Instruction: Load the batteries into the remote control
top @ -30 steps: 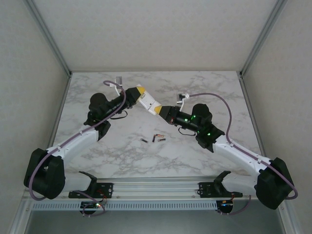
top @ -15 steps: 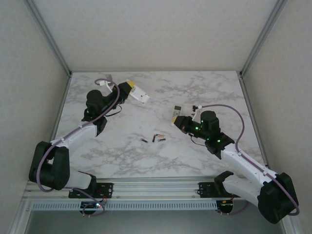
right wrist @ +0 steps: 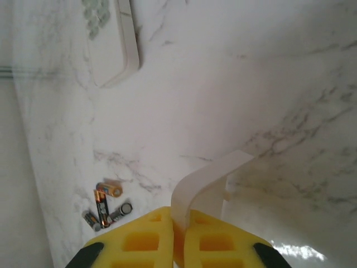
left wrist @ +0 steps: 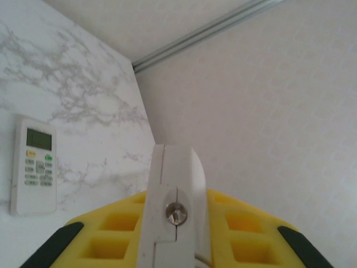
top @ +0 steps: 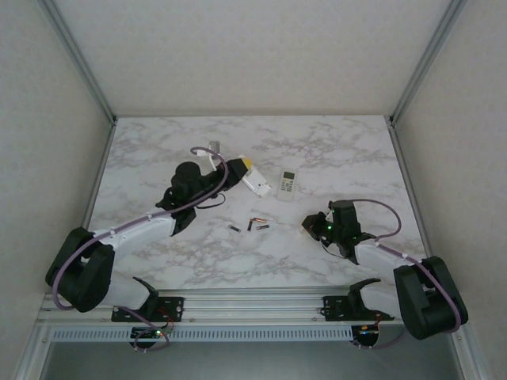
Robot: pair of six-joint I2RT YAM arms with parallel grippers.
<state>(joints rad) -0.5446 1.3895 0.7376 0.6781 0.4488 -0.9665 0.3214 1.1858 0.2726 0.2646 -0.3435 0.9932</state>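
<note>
2 grippers (top: 249, 173) (top: 310, 225), each around plastic (left wrist: 173, 178) (right wrist: 201, 184)

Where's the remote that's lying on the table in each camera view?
Top external: remote lies near the middle of the table, just above the batteries.
Left wrist: at the left edge, screen toward the top.
Right wrist: top left, cut off by the frame.
Shared landmark: the batteries, lower left in the right wrist view.
</note>
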